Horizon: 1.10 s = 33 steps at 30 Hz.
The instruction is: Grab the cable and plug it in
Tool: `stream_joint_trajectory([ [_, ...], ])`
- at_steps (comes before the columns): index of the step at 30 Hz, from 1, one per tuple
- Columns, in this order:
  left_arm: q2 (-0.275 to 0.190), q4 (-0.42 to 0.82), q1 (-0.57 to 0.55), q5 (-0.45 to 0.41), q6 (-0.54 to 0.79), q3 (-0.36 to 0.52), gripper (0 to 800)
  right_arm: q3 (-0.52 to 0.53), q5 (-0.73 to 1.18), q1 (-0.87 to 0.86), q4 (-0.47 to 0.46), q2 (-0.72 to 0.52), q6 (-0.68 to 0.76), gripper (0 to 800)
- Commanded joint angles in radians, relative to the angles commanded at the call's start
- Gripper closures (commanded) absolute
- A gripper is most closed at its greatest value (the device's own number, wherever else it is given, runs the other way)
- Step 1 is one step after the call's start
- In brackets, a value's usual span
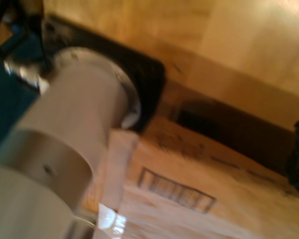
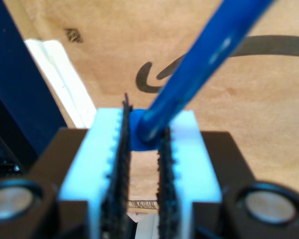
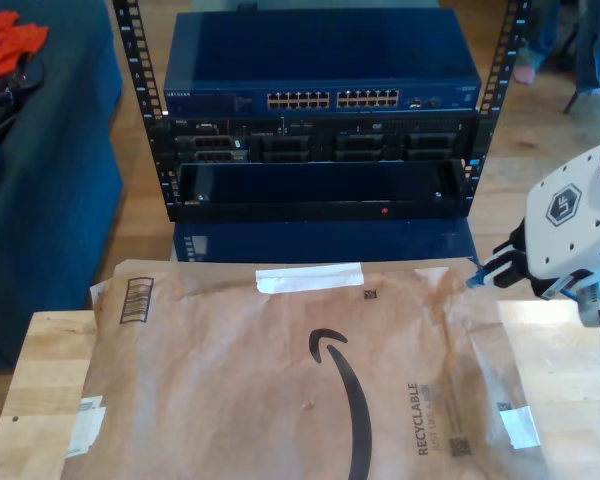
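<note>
The blue cable point(image 2: 204, 59) runs up and away from my second gripper point(image 2: 144, 132), whose light-blue pads point(image 2: 102, 149) are shut on it just above a brown paper mailer point(image 2: 249, 99). In the exterior view this gripper point(image 3: 485, 272) hangs over the mailer's far corner at the exterior view's right, with a bit of blue cable point(image 3: 473, 283) at its tip. More of the cable shows behind the gripper. The blue network switch point(image 3: 330, 100) with its row of ports sits in the rack behind the table.
The large brown mailer point(image 3: 280, 370) covers most of the wooden table point(image 3: 40, 400). Black rack rails point(image 3: 130, 60) frame the switch and servers. The first wrist view looks along a white arm link point(image 1: 65, 124), a black base plate point(image 1: 149, 74) and the mailer's barcode label point(image 1: 177, 189).
</note>
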Motion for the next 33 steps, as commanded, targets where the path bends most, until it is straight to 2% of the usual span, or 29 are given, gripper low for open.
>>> stream_joint_trajectory([
  [5,-0.025,0.002,0.141,0.003,0.183,0.072,0,0.02,-0.002,0.005,-0.002,-0.002,0.003,798],
  [10,-0.141,0.072,0.172,0.0,0.281,0.216,0,0.021,-0.002,0.003,0.0,0.0,0.002,798],
  [14,-0.183,0.092,0.172,0.005,0.287,0.27,0,0.031,-0.002,0.002,0.0,-0.008,0.002,798],
  [23,-0.19,0.095,0.235,-0.003,0.327,0.334,0,0.06,-0.008,0.003,0.003,-0.043,0.002,798],
  [29,-0.198,0.103,0.236,-0.133,0.327,0.423,0,0.069,-0.008,0.003,0.003,-0.043,0.003,799],
  [33,-0.215,0.109,0.239,-0.189,0.327,0.477,0,0.069,-0.008,0.003,0.003,-0.043,0.002,798],
])
